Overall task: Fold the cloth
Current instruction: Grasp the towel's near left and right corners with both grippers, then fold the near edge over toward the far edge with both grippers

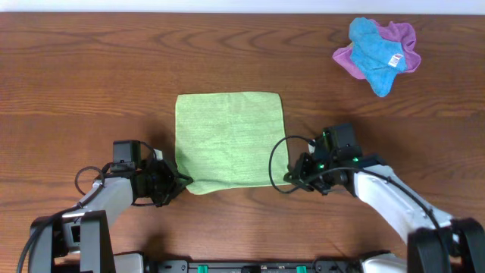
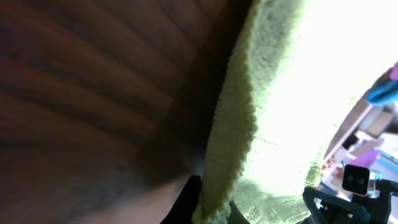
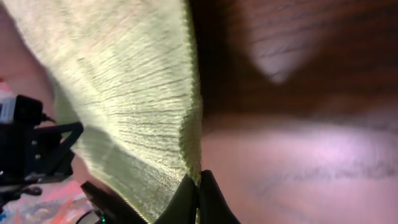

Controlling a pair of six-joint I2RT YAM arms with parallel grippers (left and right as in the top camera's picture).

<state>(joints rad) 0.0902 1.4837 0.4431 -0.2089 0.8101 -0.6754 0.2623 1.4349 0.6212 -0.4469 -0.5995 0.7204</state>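
While two arms reached in over the brown wooden table (image 1: pixel 91 76), one yellow-green cloth (image 1: pixel 229 140) lay on it, spread out flat like a square. There was only one cloth of this color. Its two far corners lay flat. Its two near corners each had a claw on them.

The left gripper (image 1: pixel 180 182) was at the cloth's near left corner. Its two fingers were pressed close together, and the left wrist camera showed the fuzzy edge of the cloth running down between them. So this claw was pinching the cloth.

The right gripper (image 1: pixel 288 177) was at the cloth's near right corner. Its two dark fingers were also squeezed tight, with the cloth's edge caught between them and lifted a little.

Two more cloths lay in one small heap, well apart from the cloth, past its far right corner. One was a blue cloth (image 1: pixel 373 47) with one white tag. It sat on top of one purple cloth (image 1: pixel 406 34).
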